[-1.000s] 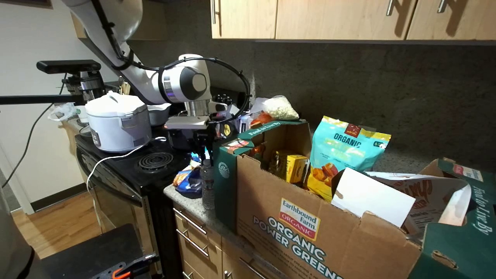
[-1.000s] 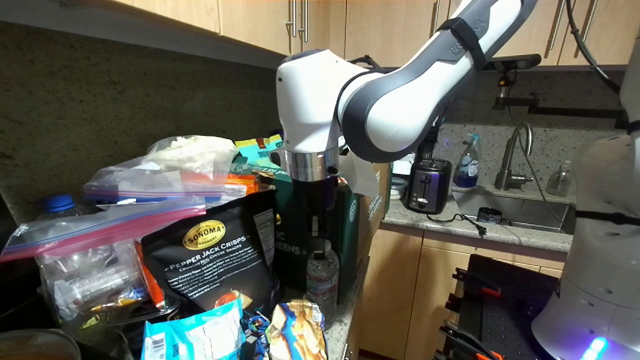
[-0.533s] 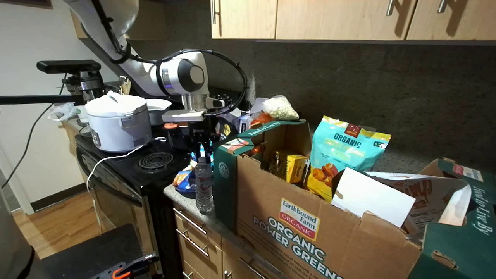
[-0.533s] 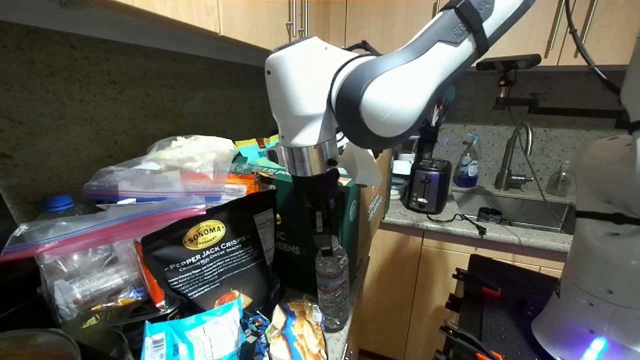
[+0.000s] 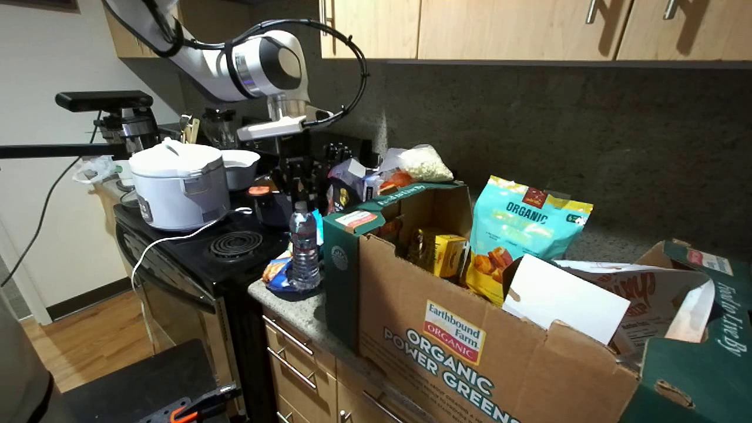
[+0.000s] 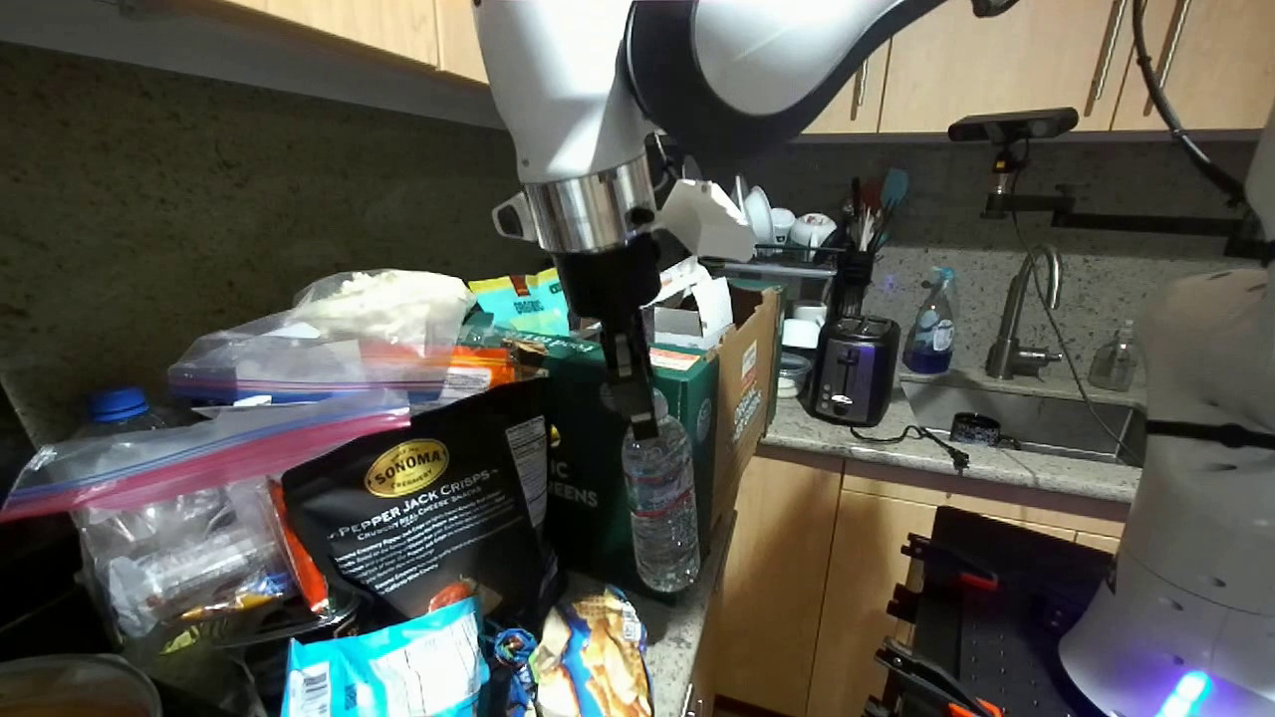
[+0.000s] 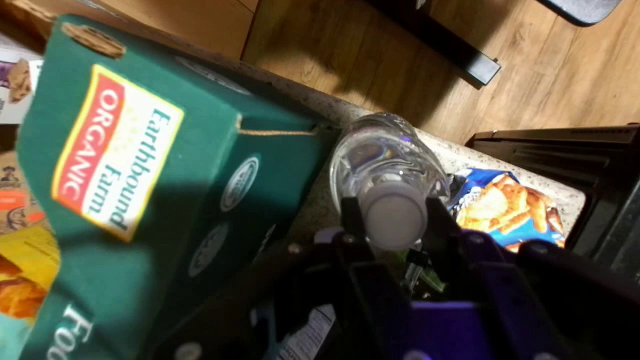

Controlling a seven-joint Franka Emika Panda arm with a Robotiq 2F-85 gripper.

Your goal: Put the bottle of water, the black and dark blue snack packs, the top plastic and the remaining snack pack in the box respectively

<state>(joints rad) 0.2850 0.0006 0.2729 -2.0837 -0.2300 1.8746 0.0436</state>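
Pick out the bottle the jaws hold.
The water bottle beside the box: the jaws grip its top. The blue-capped bottle, plus the blue soap bottle and clear bottle by the sink, stand apart from them.

Counter [image 5: 314, 310] (box [image 5: 529, 352], snack pack [image 7: 507, 207] atop)

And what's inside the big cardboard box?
A teal and yellow bag sticks up from the box, near a small yellow pack and other things. The box's side hides the bottom, so I can't see down there.
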